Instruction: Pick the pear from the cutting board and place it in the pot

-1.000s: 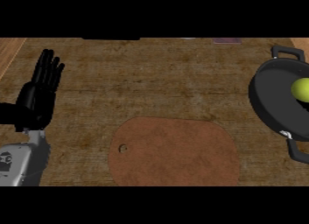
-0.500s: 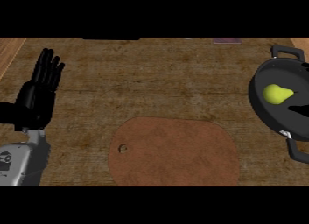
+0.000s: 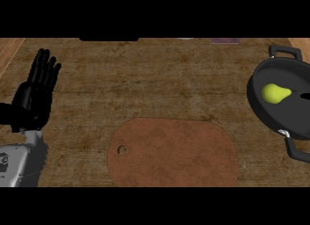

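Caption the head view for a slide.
Pear lying in the pot, cutting board bare, left hand resting open.

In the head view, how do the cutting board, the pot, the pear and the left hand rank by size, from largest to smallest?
1. cutting board
2. pot, partly cut off by the view's right edge
3. left hand
4. pear, lying inside the pot

Dark mottled wooden counter [image 3: 150, 79]

Pear [image 3: 275, 93] in pot [image 3: 267, 115], right of cutting board [image 3: 173, 152] on counter [image 3: 150, 79].
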